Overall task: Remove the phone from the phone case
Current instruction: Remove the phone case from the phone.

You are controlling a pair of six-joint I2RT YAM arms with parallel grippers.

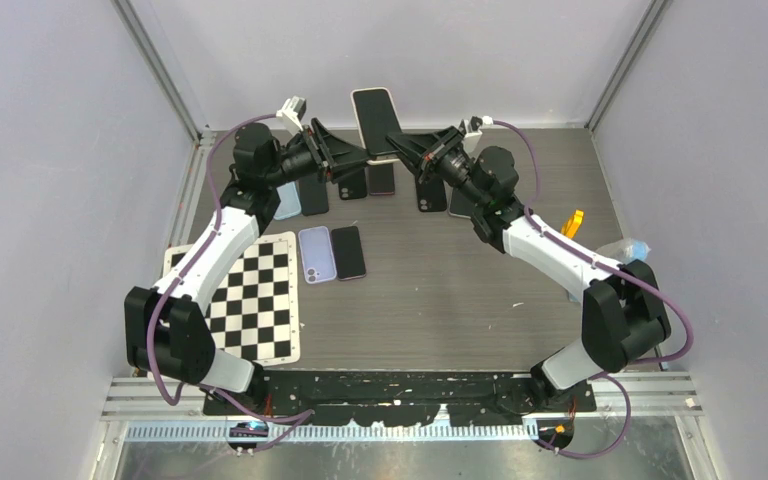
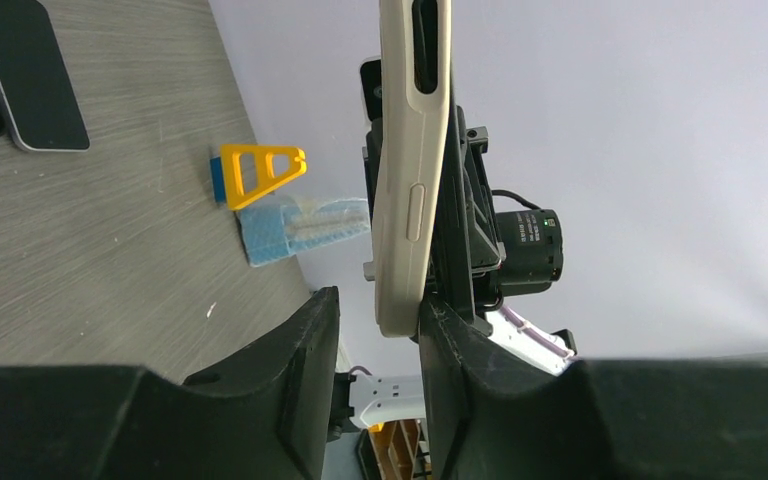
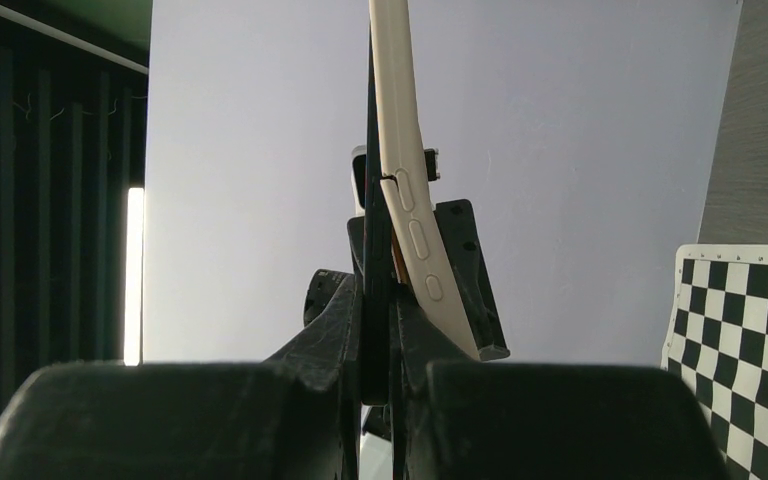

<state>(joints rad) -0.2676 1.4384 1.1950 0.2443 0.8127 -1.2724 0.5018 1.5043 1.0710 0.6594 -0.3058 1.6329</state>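
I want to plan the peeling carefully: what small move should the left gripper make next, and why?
Probably close the left gripper on the case. One finger touches the case, the other stands apart, while the right gripper pinches the phone where the case bows away.

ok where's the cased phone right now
Top view: the cased phone is up off the table at the far middle, between the left gripper and right gripper, above the row of loose phones.
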